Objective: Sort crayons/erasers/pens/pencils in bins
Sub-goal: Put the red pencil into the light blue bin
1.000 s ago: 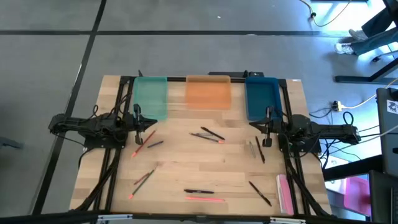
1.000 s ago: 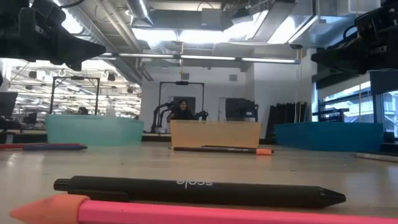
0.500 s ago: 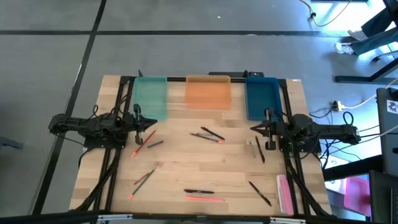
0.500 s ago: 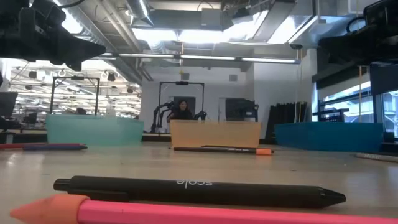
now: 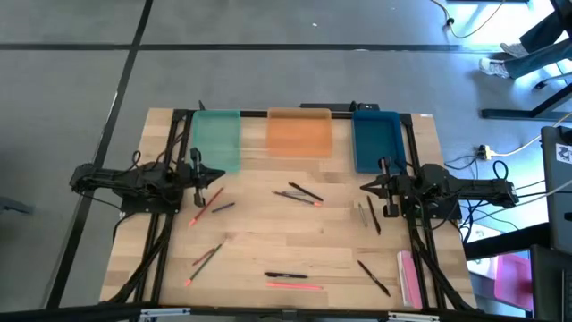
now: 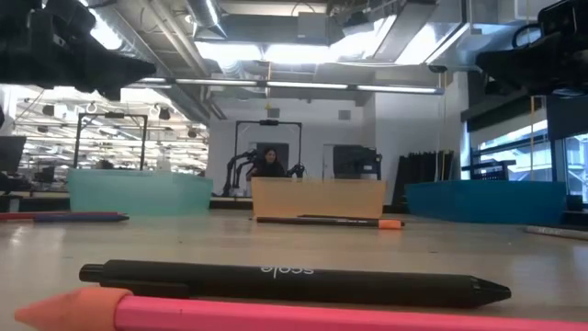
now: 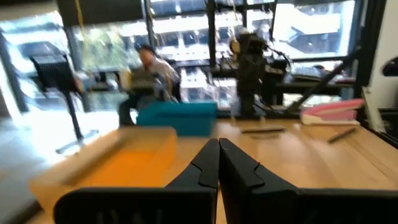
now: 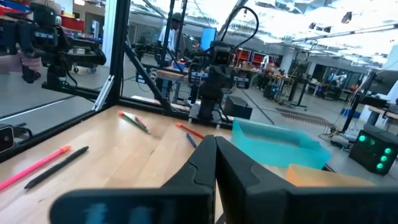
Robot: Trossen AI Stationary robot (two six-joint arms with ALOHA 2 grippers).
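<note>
The pens [image 5: 286, 275] and pencils [image 5: 294, 285] lie scattered flat on the table [image 5: 268, 237], all still outside the bins [image 5: 298, 134] at the far edge. They look light, stiff and thin, likely to roll, so a pinch across the middle of the shaft seems best. The near pair lie left to right; others lie diagonally. Left end effector [image 5: 196, 172] and right end effector [image 5: 386, 182] both hover closed and empty, above the table.
</note>
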